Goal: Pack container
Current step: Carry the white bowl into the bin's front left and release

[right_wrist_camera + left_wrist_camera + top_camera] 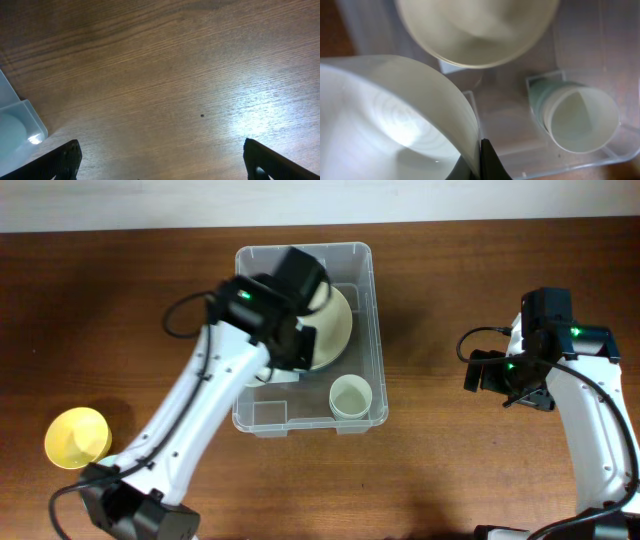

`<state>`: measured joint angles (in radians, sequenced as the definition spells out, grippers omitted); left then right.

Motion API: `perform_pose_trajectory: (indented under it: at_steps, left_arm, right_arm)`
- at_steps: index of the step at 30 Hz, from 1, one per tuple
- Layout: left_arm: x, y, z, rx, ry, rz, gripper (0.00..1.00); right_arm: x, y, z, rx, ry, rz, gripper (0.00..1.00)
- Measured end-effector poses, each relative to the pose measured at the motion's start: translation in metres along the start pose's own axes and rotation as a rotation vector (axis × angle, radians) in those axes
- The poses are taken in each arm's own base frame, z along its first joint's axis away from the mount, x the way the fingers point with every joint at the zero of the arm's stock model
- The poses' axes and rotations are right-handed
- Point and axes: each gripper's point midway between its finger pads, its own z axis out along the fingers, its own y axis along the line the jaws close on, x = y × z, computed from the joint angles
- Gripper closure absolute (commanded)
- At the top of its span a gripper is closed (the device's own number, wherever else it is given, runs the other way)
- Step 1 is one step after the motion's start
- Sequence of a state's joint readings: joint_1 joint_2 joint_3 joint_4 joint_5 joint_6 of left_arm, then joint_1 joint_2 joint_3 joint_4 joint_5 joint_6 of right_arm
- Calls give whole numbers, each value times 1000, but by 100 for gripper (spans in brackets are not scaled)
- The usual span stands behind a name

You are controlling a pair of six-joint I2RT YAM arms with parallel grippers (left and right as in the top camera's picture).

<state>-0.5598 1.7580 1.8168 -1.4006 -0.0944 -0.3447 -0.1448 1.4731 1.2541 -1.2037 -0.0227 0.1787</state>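
Note:
The clear container (365, 290) sits mid-table. My left gripper (290, 358) is above it. In the left wrist view the left gripper (482, 162) is shut on the rim of a pale bowl (395, 125) that fills the lower left. A second pale bowl (475, 30) lies beyond it, on the container (600, 35) floor. A small cream cup (580, 120) rests near the container's corner. From overhead a cream bowl (338, 330) shows beside the gripper and the cup (351, 396) stands below it. My right gripper (492, 375) hovers open over bare wood, right of the container.
A yellow bowl (77, 437) stands on the table at the far left. The right wrist view shows wood between the open fingers of my right gripper (162, 155) and the container's corner (20, 125) at the left edge.

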Motion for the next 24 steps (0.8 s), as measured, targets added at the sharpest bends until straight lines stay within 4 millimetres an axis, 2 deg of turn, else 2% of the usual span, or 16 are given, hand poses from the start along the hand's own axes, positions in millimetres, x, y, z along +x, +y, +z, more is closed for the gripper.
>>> perform_pose_trajectory:
  at_steps: [4, 10, 11, 12, 13, 14, 24]
  left_arm:
    - [15, -17, 23, 0, 37, 40, 99]
    - [31, -16, 66, -14, 73, 40, 99]
    - [34, -16, 71, -14, 82, 40, 97]
    - [38, -16, 76, -14, 94, 41, 89]
    - [43, -16, 82, -11, 107, 43, 68]
    - [46, -15, 84, -15, 115, 41, 57]
    - [43, -15, 83, -14, 106, 34, 55]
  right_arm:
    - [0, 0, 0, 0, 0, 0, 1]
    - [0, 0, 0, 0, 1, 0, 1]
    - [0, 0, 0, 0, 1, 0, 1]
    - [0, 0, 0, 0, 1, 0, 1]
    - [0, 0, 0, 0, 2, 1, 1]
    - [1, 0, 0, 0, 2, 0, 1]
    - [1, 0, 0, 1, 3, 0, 1]
